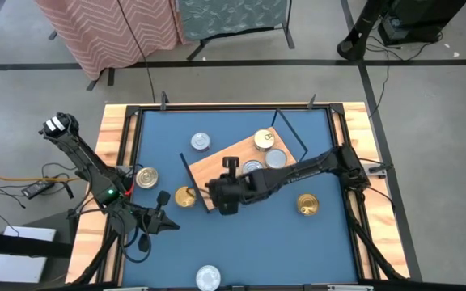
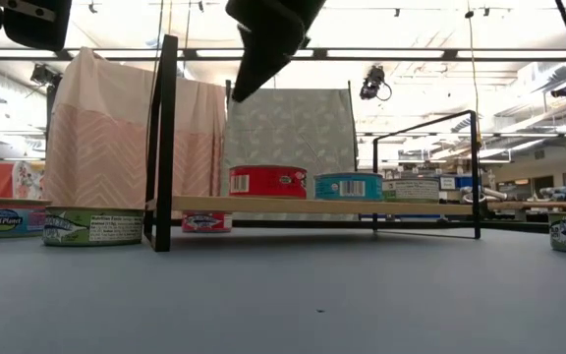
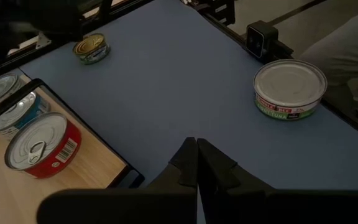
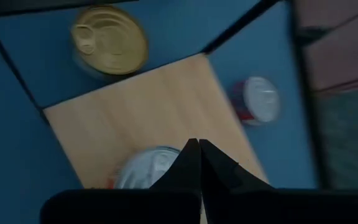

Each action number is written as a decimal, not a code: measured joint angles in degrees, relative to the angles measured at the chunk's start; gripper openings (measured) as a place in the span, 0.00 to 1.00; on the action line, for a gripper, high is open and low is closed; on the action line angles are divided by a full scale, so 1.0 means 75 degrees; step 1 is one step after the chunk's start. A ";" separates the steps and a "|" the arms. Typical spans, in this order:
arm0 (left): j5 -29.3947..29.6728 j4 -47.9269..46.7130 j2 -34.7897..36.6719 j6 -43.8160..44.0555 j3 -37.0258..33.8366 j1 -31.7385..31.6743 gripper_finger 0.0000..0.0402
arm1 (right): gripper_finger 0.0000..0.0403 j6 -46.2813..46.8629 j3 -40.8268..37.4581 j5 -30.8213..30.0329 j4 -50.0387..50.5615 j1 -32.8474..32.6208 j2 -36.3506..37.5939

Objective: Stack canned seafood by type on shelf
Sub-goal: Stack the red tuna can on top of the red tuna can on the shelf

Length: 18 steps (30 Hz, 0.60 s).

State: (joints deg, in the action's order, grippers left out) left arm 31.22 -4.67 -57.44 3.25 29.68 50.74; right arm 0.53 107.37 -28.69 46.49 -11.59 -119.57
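The shelf [image 1: 217, 166] lies askew mid-table. On it stand a gold-lidded can [image 1: 264, 140], two silver-lidded cans [image 1: 275, 158] [image 1: 252, 167], and a red-sided can [image 2: 267, 181] that my right arm hides from above. Loose on the blue table are a silver can [image 1: 200, 143], three gold cans [image 1: 146, 177] [image 1: 185, 196] [image 1: 307, 204], and a silver can [image 1: 208, 277] near the front edge. My right gripper [image 2: 237, 96] hangs shut and empty above the shelf's left part, slanting down, over the red can. My left gripper [image 3: 196, 158] waits shut at the near left.
Thin black wire frames [image 2: 168, 138] [image 2: 475, 172] stand upright at both ends of the shelf. A wooden rim [image 1: 120, 137] runs round the table. Open blue surface lies between the shelf and the front edge. Cloth-draped stands [image 2: 136, 128] stand behind the table.
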 joint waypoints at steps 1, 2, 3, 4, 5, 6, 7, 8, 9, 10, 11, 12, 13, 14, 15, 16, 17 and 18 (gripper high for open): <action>0.0000 0.0000 -0.0002 0.0002 0.0002 -0.0002 0.01 | 0.01 -0.0042 0.0026 0.0358 -0.0017 0.0159 0.0000; 0.0000 0.0000 0.0001 0.0002 -0.0001 -0.0003 0.01 | 0.01 -0.0065 0.0060 0.0723 -0.0038 0.0320 0.0000; 0.0000 0.0003 -0.0001 0.0001 0.0000 -0.0003 0.01 | 0.01 -0.0066 0.0124 0.1142 -0.0038 0.0490 0.0000; 0.0000 0.0003 -0.0002 -0.0001 -0.0001 -0.0001 0.01 | 0.01 -0.0042 0.0207 0.1548 -0.0021 0.0660 0.0000; 0.0000 0.0003 -0.0001 0.0001 0.0002 -0.0002 0.01 | 0.01 -0.0023 0.0294 0.1964 0.0017 0.0837 0.0000; 0.0000 0.0003 0.0001 0.0002 0.0002 0.0000 0.01 | 0.01 0.0000 0.0378 0.2365 0.0040 0.1011 0.0000; 0.0000 0.0003 -0.0002 -0.0001 0.0001 -0.0002 0.01 | 0.01 0.0050 0.0475 0.2702 0.0043 0.1182 0.0000; 0.0000 0.0003 -0.0002 -0.0001 0.0002 -0.0003 0.01 | 0.01 0.0079 0.0591 0.2976 0.0043 0.1355 0.0000; 0.0000 0.0003 -0.0001 -0.0001 0.0002 0.0000 0.01 | 0.01 0.0101 0.0727 0.3251 0.0049 0.1526 0.0000; 0.0000 0.0003 -0.0002 -0.0001 0.0002 -0.0001 0.01 | 0.01 0.0103 0.0867 0.3539 0.0052 0.1696 0.0000; 0.0000 0.0003 -0.0001 -0.0004 0.0001 -0.0002 0.01 | 0.01 0.0106 0.1016 0.3865 0.0052 0.1880 0.0003; 0.0001 0.0003 0.0001 -0.0021 0.0002 -0.0003 0.01 | 0.01 0.0121 0.1173 0.4242 0.0042 0.2067 0.0003; 0.0002 0.0003 -0.0001 -0.0036 0.0002 -0.0003 0.01 | 0.01 0.0161 0.1314 0.4678 0.0030 0.2260 0.0003; 0.0003 0.0000 -0.0002 -0.0049 0.0002 -0.0003 0.01 | 0.01 0.0253 0.1440 0.5153 -0.0011 0.2468 0.0005; 0.0003 0.0003 -0.0002 -0.0090 0.0002 -0.0003 0.01 | 0.01 0.0375 0.1535 0.5614 -0.0128 0.2662 0.0013; 0.0003 0.0003 -0.0002 -0.0165 0.0001 -0.0002 0.01 | 0.01 0.0519 0.1600 0.6047 -0.0300 0.2854 0.0017; 0.0003 0.0003 -0.0001 -0.0188 0.0002 -0.0003 0.01 | 0.01 0.0608 0.1644 0.6411 -0.0491 0.3035 0.0023; 0.0003 0.0003 -0.0001 -0.0198 0.0001 0.0000 0.01 | 0.01 0.0676 0.1665 0.6694 -0.0691 0.3198 0.0026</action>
State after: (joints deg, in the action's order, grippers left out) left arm 31.24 -4.64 -57.44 1.77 29.69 50.74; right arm 5.60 119.86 21.52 41.31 12.40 -119.37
